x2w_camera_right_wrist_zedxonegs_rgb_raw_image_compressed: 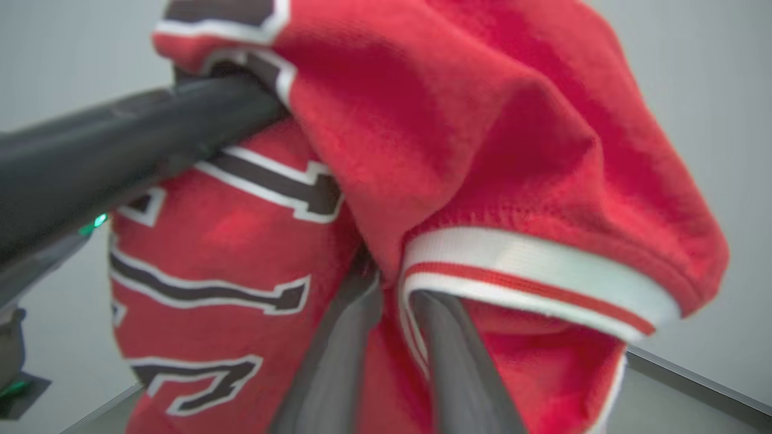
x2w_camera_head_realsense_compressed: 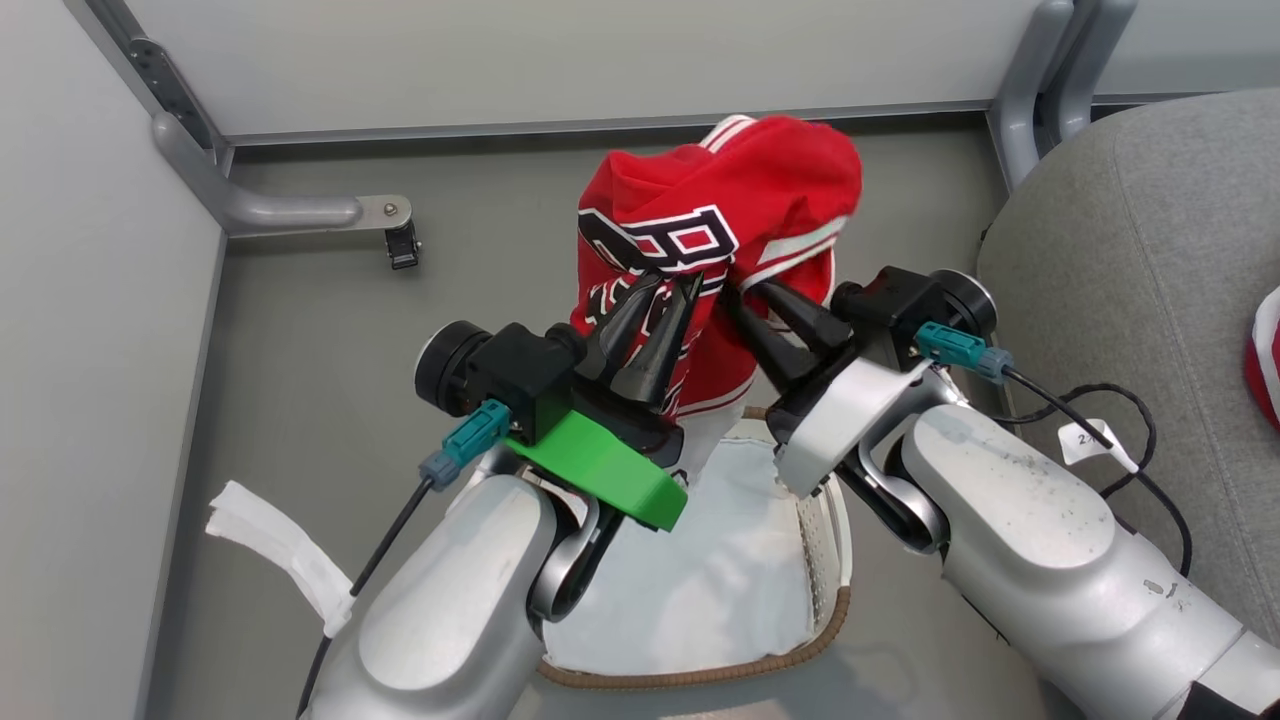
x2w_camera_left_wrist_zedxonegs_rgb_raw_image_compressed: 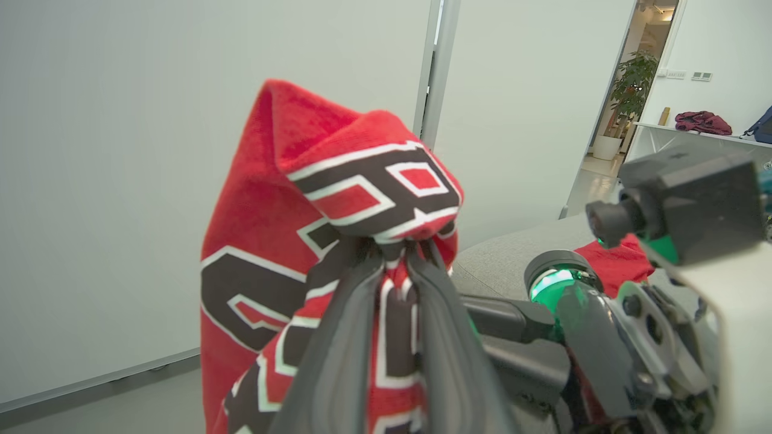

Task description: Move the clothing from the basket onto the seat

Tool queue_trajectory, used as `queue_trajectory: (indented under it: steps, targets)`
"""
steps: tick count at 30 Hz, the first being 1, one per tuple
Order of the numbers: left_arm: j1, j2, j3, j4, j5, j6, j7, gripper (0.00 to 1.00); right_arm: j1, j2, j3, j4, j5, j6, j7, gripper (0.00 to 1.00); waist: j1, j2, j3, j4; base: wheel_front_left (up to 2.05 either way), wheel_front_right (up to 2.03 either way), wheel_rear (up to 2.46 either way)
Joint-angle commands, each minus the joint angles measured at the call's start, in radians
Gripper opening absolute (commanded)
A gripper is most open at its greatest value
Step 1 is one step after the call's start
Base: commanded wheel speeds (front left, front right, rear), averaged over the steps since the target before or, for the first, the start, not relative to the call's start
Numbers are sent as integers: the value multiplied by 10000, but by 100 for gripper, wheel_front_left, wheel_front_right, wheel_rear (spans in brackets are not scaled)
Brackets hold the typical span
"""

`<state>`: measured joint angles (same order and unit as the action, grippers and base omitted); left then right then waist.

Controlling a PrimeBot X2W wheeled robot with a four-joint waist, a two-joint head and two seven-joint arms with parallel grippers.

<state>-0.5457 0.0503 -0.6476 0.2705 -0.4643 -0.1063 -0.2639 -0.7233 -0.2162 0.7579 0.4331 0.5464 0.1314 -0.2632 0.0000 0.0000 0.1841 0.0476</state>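
A red jersey (x2w_camera_head_realsense_compressed: 720, 220) with black-and-white lettering hangs bunched in the air above the basket (x2w_camera_head_realsense_compressed: 832, 612), pinched from both sides. My left gripper (x2w_camera_head_realsense_compressed: 672, 285) is shut on its lettered part (x2w_camera_left_wrist_zedxonegs_rgb_raw_image_compressed: 368, 199). My right gripper (x2w_camera_head_realsense_compressed: 745, 290) is shut on a fold beside the white-and-red trim (x2w_camera_right_wrist_zedxonegs_rgb_raw_image_compressed: 531, 271), its fingers (x2w_camera_right_wrist_zedxonegs_rgb_raw_image_compressed: 338, 337) converging into the cloth. The off-white basket with a brown rim sits below my forearms, and a white liner sheet (x2w_camera_head_realsense_compressed: 700, 570) lies in it. The grey seat (x2w_camera_head_realsense_compressed: 1130, 240) is at the right, with another red garment (x2w_camera_head_realsense_compressed: 1266, 360) lying on its far right side.
Pale wall panels close off the left and back. A grey metal frame leg with a black caster (x2w_camera_head_realsense_compressed: 403, 245) stands at the back left, and another leg (x2w_camera_head_realsense_compressed: 1030, 90) at the back right. A white cloth strip (x2w_camera_head_realsense_compressed: 280, 550) is attached to my left gripper's cable at the lower left.
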Motion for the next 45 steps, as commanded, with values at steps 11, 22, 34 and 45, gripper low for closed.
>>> queue_trajectory:
  steps: [11,22,34,45]
  targets:
    - [-55,17,208,207,2,24,-6,0,252,25,-595,-31,-327,-14,-21,0,0,0,19,-116,0,0,0]
    - [341,19,717,889,394,87,-5,100,1020,102,-1662,-820,-678,-14,-23,0,0,0,-124,-1492,0,0,0]
    - [761,24,1261,1188,949,-124,-5,100,1716,135,-2669,-1710,-1013,-13,-23,0,0,0,-88,-4390,0,0,0]
    - [618,37,936,1171,948,-252,-4,100,2546,-54,-3855,-2395,-1213,-14,-23,0,0,0,211,-5910,0,0,0]
